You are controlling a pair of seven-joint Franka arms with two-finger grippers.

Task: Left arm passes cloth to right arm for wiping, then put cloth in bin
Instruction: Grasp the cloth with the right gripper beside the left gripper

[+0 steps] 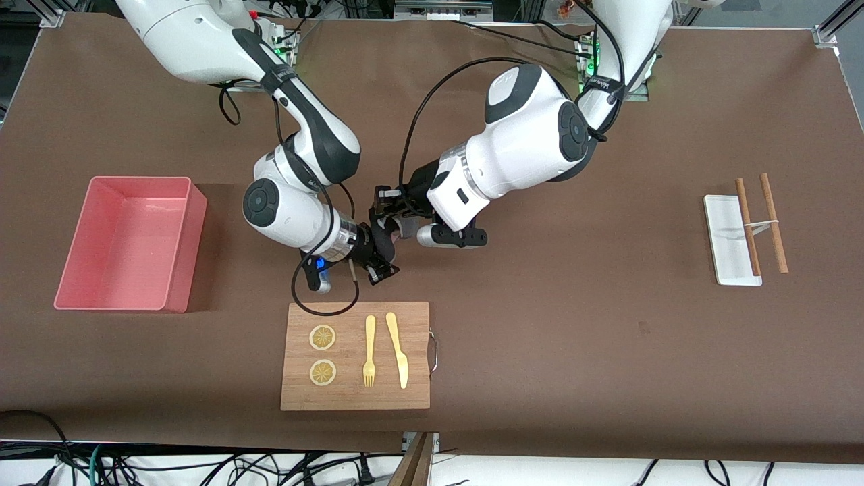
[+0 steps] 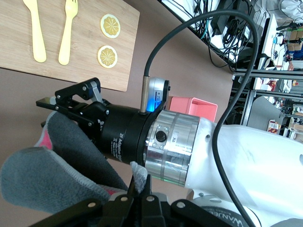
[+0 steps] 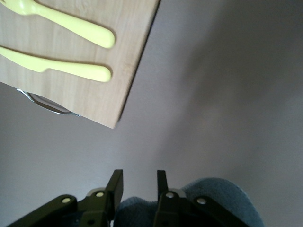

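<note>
From the front, the left gripper (image 1: 383,226) and right gripper (image 1: 379,264) meet above bare table, just up from the wooden cutting board (image 1: 356,356); the pink bin (image 1: 131,243) sits toward the right arm's end.

In the left wrist view, the grey cloth (image 2: 52,175) hangs pinched in the left gripper's closed fingers.

The right wrist view shows the right gripper's fingers (image 3: 116,185) part open, near the cloth.

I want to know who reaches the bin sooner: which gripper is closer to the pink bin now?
Right. The right gripper is toward the pink bin's end; the left gripper meets it at the cloth, slightly farther off.
</note>
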